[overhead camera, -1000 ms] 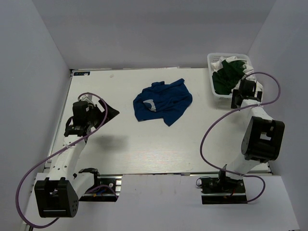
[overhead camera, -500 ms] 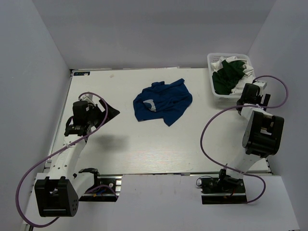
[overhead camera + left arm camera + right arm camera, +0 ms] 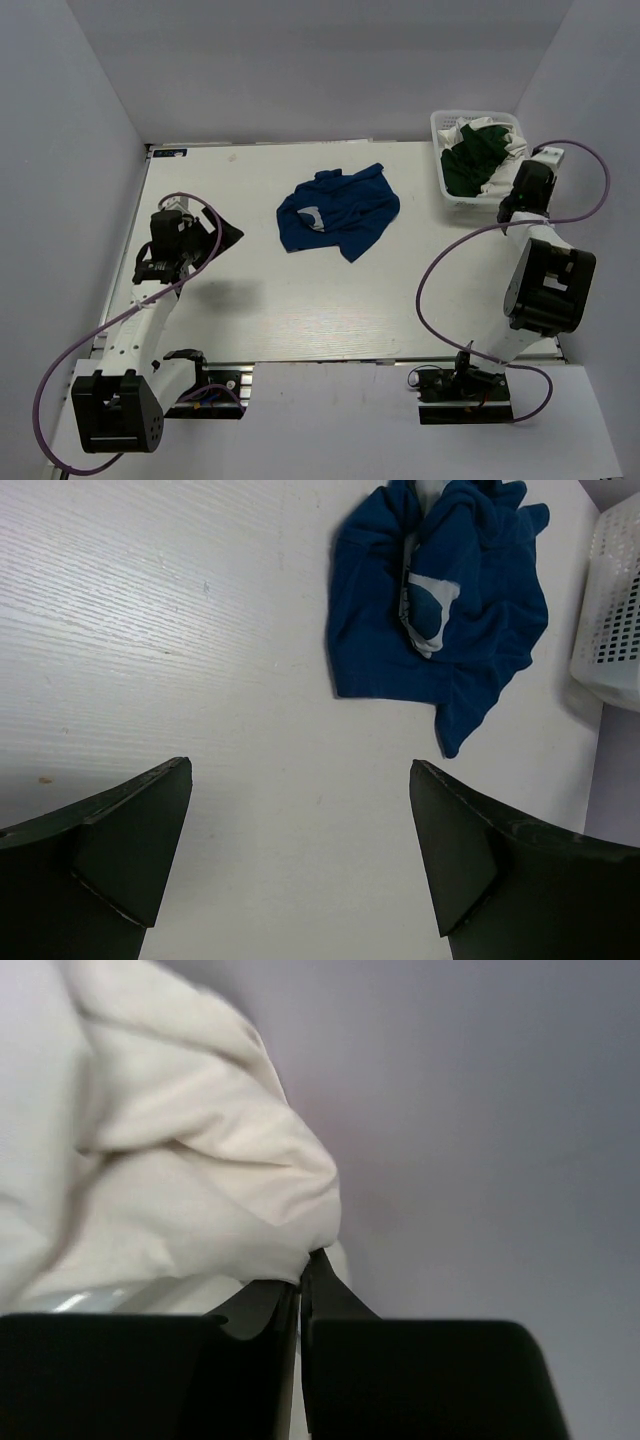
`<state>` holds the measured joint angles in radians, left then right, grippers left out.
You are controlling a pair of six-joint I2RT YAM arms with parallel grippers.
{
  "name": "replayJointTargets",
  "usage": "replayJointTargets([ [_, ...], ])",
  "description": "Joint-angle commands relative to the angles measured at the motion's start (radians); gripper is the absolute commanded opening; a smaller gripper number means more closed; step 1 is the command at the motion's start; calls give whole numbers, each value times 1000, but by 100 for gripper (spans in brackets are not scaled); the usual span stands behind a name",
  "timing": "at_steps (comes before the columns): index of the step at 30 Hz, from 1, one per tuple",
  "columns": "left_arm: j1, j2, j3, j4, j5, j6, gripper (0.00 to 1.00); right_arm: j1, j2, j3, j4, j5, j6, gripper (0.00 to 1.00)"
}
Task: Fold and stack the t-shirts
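Note:
A royal blue t-shirt (image 3: 338, 210) with a white print lies crumpled on the middle of the table, also seen in the left wrist view (image 3: 440, 590). A dark green t-shirt (image 3: 472, 165) and white t-shirts (image 3: 497, 132) fill the white mesh basket (image 3: 446, 192) at the back right. My right gripper (image 3: 522, 172) is at the basket's right side. In the right wrist view its jaws (image 3: 305, 1257) are shut on a fold of white t-shirt (image 3: 180, 1170). My left gripper (image 3: 228, 232) hangs wide open over the bare table left of the blue t-shirt, nothing between its fingers (image 3: 300, 764).
The basket's wall (image 3: 612, 610) shows at the right edge of the left wrist view. Grey walls close in the white table (image 3: 300, 300) on three sides; the right wall stands just behind the basket and the right arm.
The right gripper has moved from the basket's front edge to its right side and closed on white cloth. The left arm has not moved.

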<state>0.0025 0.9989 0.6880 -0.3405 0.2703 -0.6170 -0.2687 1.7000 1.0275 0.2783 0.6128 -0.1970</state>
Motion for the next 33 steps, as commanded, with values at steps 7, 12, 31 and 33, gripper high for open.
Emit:
replayJointTargets([
  [7,-4,-48,24,8,-31,13,99,14,-123,209,-94,-421,119,0],
  [12,-4,-3,15,17,-31,3,99,68,32,356,-160,-587,186,0],
  [31,-41,384,268,127,69,60,99,189,21,485,-399,-651,349,90],
  [33,-68,446,335,127,69,83,99,230,-63,456,-427,-639,338,90],
])
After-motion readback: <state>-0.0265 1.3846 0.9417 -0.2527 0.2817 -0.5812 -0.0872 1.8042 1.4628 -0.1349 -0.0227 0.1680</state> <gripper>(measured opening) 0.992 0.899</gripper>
